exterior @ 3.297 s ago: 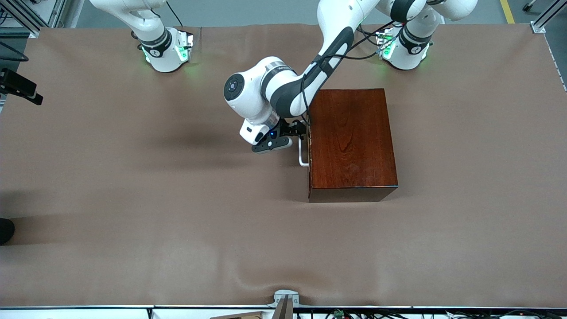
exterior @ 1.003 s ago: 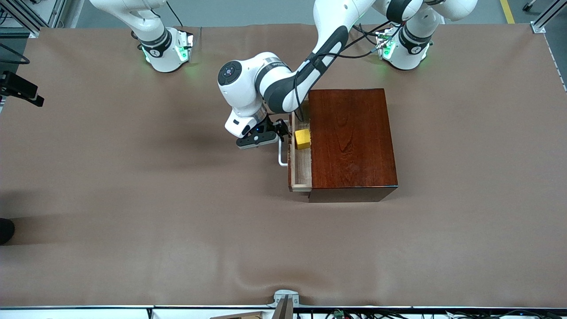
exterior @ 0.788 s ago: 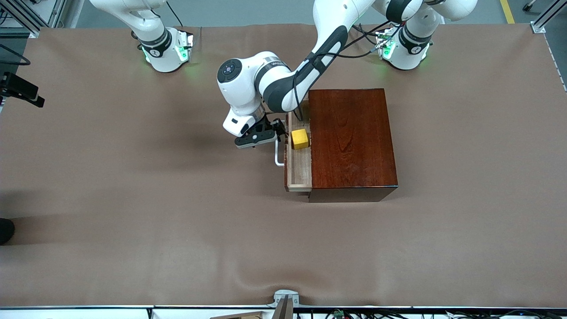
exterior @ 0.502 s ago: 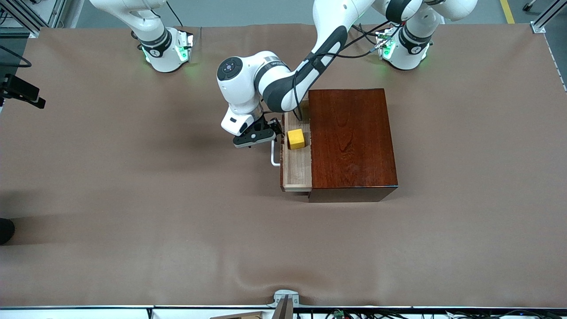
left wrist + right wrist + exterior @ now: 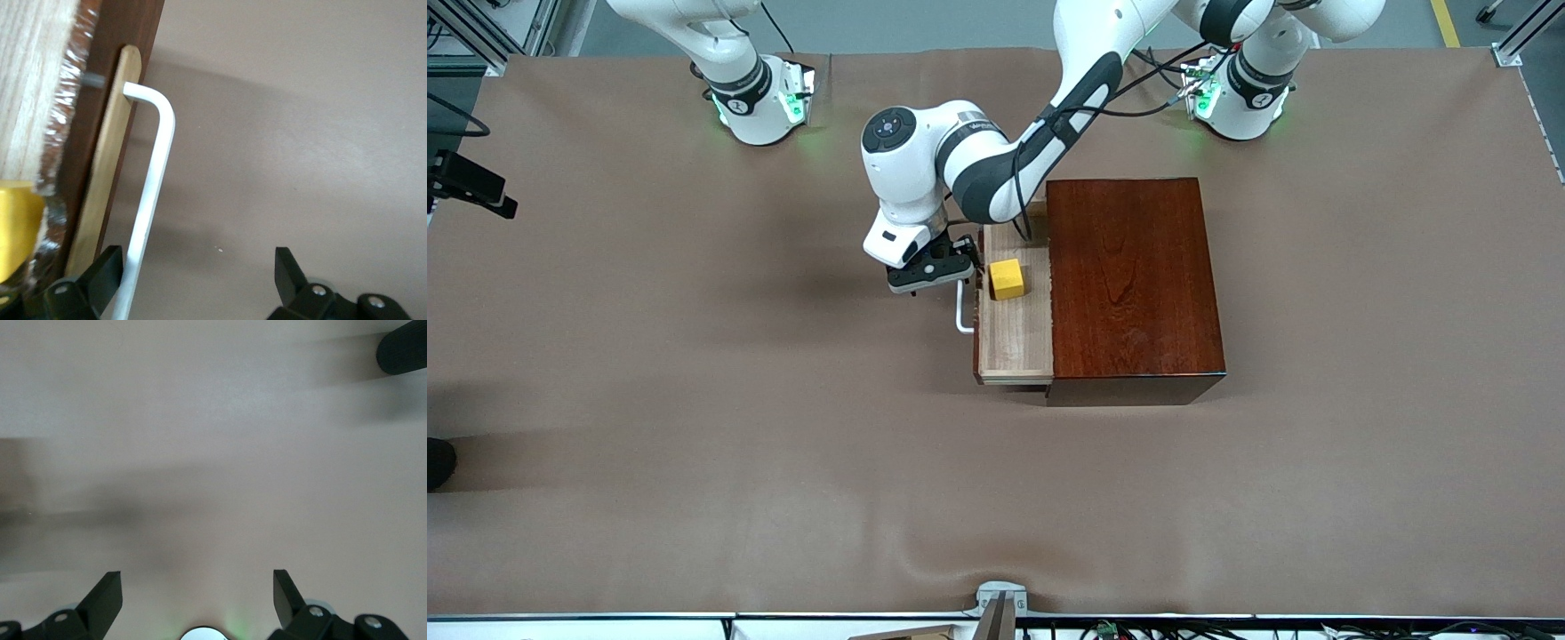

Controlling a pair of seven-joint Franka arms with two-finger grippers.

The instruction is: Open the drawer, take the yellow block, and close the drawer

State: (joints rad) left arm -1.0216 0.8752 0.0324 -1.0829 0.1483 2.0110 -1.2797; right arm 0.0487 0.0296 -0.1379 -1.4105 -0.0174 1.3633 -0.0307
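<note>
1 of 3 steps looks done: the drawer (image 5: 1014, 316) stands pulled out toward the right arm's end of the table (image 5: 694, 356), yellow block (image 5: 1007, 278) inside it, untaken, left end effector (image 5: 958, 267) spread around the handle (image 5: 962, 309), right end effector (image 5: 193, 600) apart, waiting.

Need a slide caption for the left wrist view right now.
Left gripper, fingers wide open, hooks one fingertip against the drawer's white loop handle; yellow block peeks from the drawer.
</note>
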